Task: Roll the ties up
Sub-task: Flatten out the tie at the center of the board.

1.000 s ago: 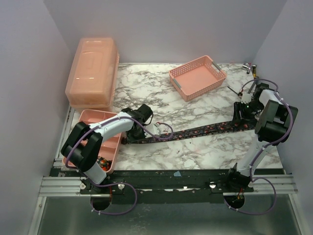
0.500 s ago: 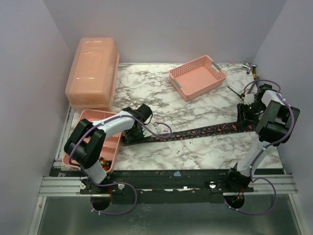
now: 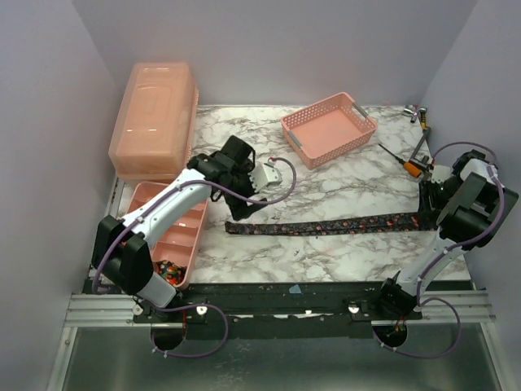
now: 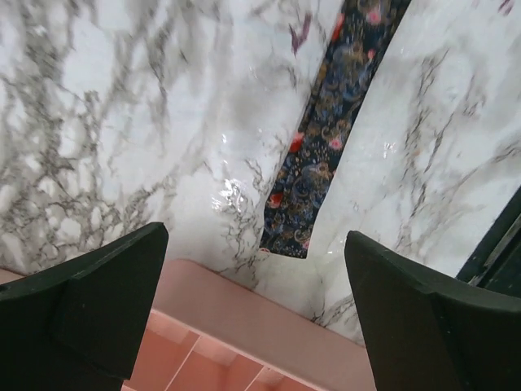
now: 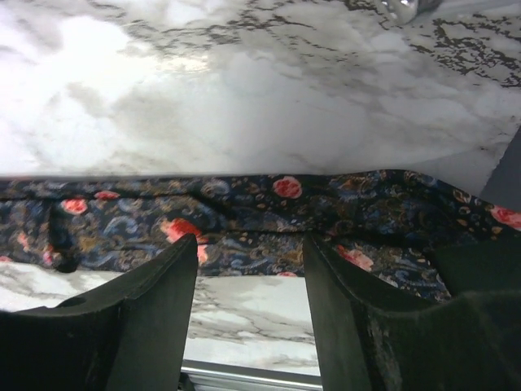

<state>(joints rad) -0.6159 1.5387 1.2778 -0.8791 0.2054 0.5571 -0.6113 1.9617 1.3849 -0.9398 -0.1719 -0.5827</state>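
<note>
Left end effector (image 4: 254,236): just opened wide, off tie (image 3: 326,225).
Right end effector (image 5: 251,244): half open over tie.
Rolling: unstarted.

One tie (image 3: 326,224) lies flat and unrolled on the marble table (image 3: 342,183), running left to right. The left gripper (image 3: 244,204) hangs above its left end. The right gripper (image 3: 424,213) sits at its right end. A pink basket (image 3: 330,129) stands at the far side. A lidded pink box (image 3: 153,120) stands far left, with a pink divided tray (image 3: 167,232) nearer. An orange-handled screwdriver (image 3: 407,163) lies far right.
</note>
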